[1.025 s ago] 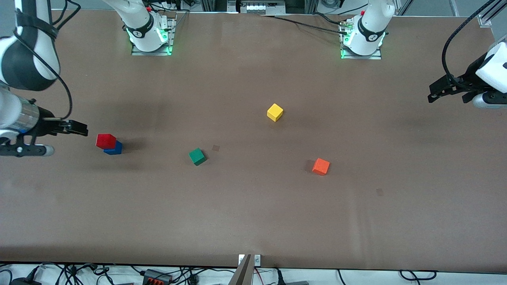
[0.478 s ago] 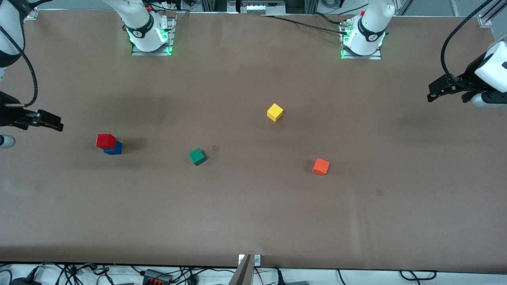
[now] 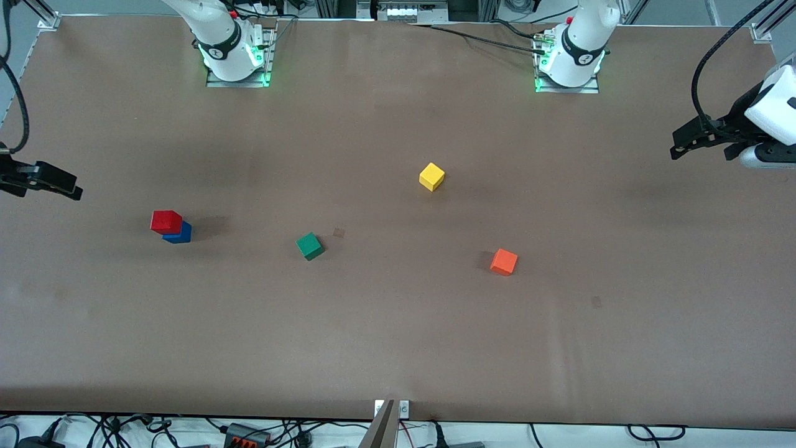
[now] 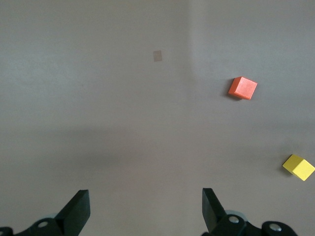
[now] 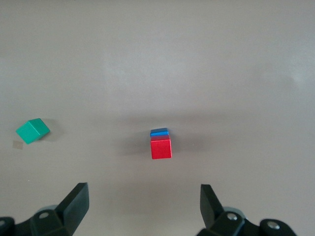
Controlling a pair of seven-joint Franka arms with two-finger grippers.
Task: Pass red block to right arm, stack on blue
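Already the red block (image 3: 166,221) sits on top of the blue block (image 3: 180,234), toward the right arm's end of the tabletop (image 3: 398,348), so the stack looks finished. The red block rests slightly off-centre, leaving part of the blue one's top showing. The chief risk I see from here is that offset: a knock from a moving arm, or a jolt to the tabletop, could tip the red block off. A second risk would be either arm swinging low through the stack, though both are well apart from it at present.

The right gripper (image 3: 57,182) hangs at the edge of the tabletop, near the stack but clear of it; its fingers (image 5: 76,204) are spread wide and hold nothing. The left gripper (image 3: 684,142) waits over the left arm's end, its fingers (image 4: 78,209) likewise wide apart and empty.

A green block (image 3: 309,246), a yellow block (image 3: 431,177) and an orange block (image 3: 504,262) lie separately across the middle of the tabletop, touching nothing.
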